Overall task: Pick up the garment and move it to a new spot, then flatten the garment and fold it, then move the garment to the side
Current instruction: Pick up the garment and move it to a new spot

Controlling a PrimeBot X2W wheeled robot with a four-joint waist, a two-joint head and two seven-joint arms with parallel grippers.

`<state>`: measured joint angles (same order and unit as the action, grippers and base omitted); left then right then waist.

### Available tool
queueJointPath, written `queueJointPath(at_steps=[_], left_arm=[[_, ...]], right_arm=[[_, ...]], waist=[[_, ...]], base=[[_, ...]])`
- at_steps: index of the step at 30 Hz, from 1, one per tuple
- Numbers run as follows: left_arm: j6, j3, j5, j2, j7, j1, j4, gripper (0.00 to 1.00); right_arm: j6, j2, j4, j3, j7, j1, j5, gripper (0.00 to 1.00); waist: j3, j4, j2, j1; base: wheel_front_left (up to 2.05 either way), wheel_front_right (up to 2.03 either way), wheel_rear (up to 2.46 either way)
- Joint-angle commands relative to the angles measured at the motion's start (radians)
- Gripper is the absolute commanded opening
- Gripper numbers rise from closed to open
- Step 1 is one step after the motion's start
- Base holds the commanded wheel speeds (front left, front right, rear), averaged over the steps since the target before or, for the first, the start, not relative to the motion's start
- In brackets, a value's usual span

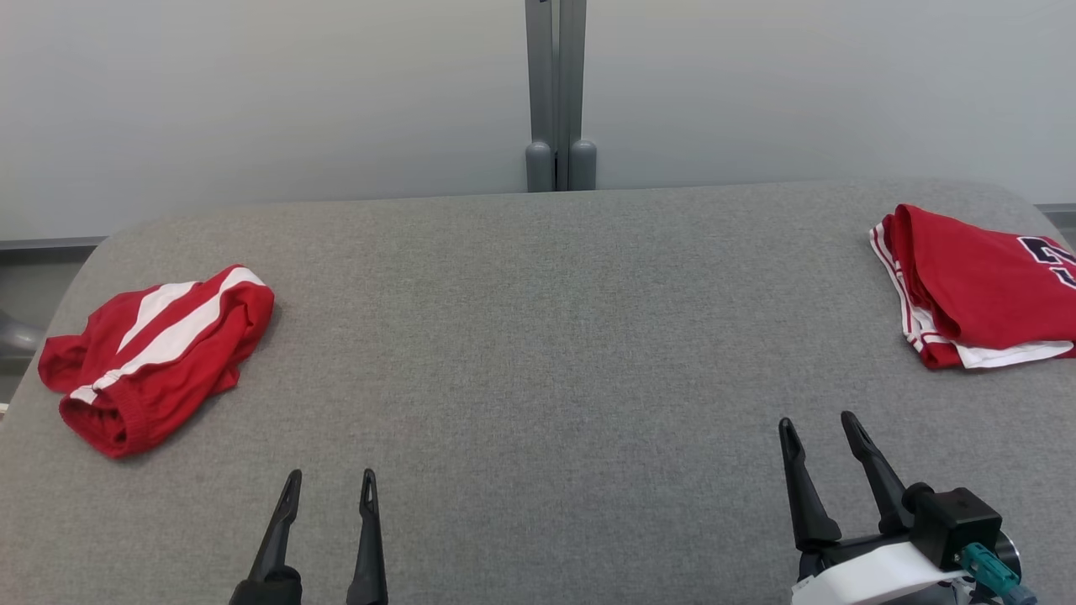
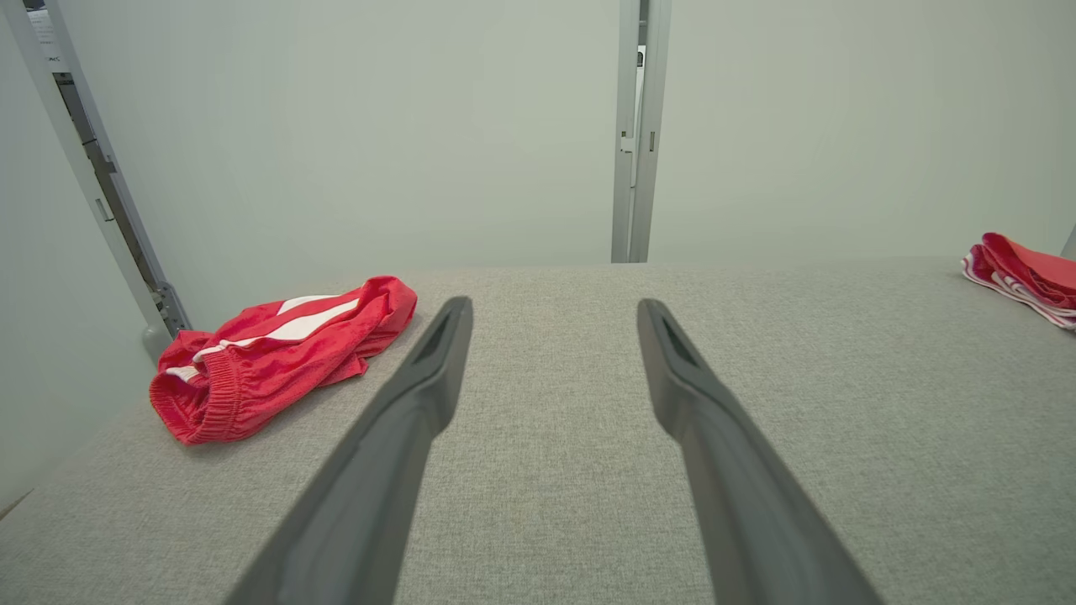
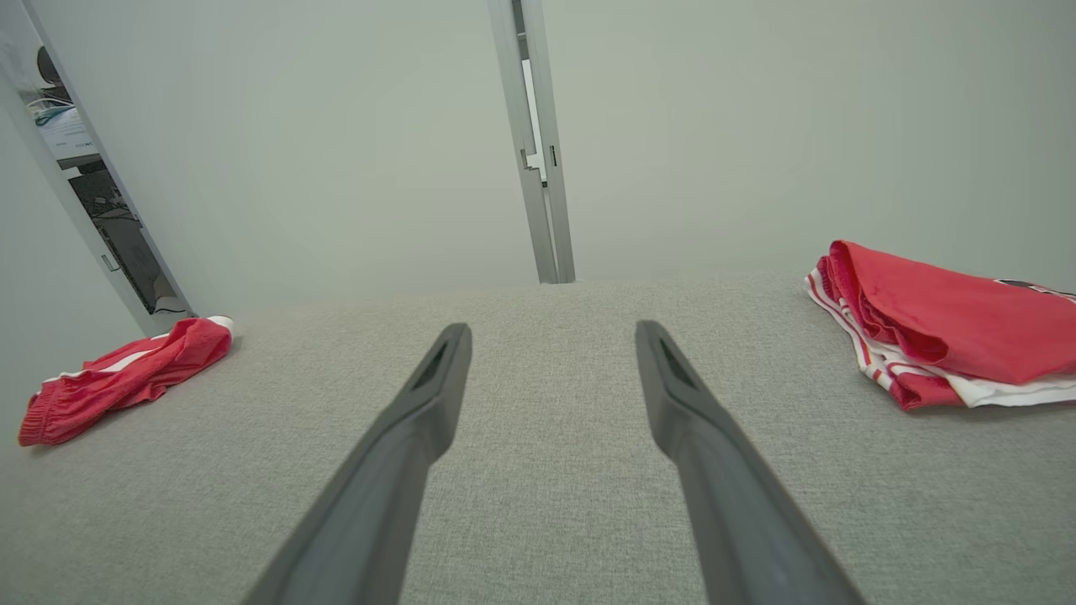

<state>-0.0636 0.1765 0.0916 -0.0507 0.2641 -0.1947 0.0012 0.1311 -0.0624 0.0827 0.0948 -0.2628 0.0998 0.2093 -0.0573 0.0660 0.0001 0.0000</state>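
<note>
wall (image 1: 252, 101): pale, plain; post (image 1: 555, 92): grey, upright, centre; table (image 1: 538, 336): grey fabric top

Cut-offs & unreadables
Folded red stack (image 1: 975, 286) runs off head view's R edge; its dark print (image 1: 1055, 256) is clipped, can't read it. Left gripper (image 1: 331, 476) & right gripper (image 1: 817, 420): lower bodies cut by bottom edge. Clutter (image 3: 118, 227) past the wall gap in right wrist view: too blurry to ID.
</note>
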Motion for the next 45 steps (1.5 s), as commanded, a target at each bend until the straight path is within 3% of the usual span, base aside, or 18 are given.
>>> queueJointPath(at_steps=[1,9,15,35,45], left_arm=[[-0.007,0.0,-0.008,0.0,0.0,0.006,0.0,1.0],[-0.005,0.005,-0.009,0.0,0.0,0.014,0.003,1.0],[-0.005,0.004,-0.012,0.0,0.0,0.024,0.001,1.0],[-0.001,-0.005,-0.019,0.0,0.0,0.012,-0.017,1.0],[-0.012,-0.006,-0.012,0.0,0.0,0.015,-0.029,1.0]], right_arm=[[-0.001,0.0,0.001,-0.003,-0.002,0.016,-0.001,1.0],[-0.001,0.001,0.0,-0.014,-0.002,0.014,-0.011,1.0],[-0.001,-0.005,0.001,-0.01,-0.003,0.018,-0.037,1.0],[-0.001,0.0,-0.018,0.023,-0.002,0.007,-0.042,1.0],[-0.001,0.002,-0.005,0.031,-0.002,0.007,-0.037,1.0]], waist=[[0.0,0.0,-0.0001,0.0],[0.006,0.012,-0.0001,0.0],[0.014,0.059,-0.0001,0.0],[0.037,0.343,-0.0001,0.0],[0.051,0.433,-0.0001,0.0]], base=[[0.0,0.0,0.0],[0.0,0.0,0.0],[0.0,0.0,0.0],[0.0,0.0,0.0],[0.0,0.0,0.0]])
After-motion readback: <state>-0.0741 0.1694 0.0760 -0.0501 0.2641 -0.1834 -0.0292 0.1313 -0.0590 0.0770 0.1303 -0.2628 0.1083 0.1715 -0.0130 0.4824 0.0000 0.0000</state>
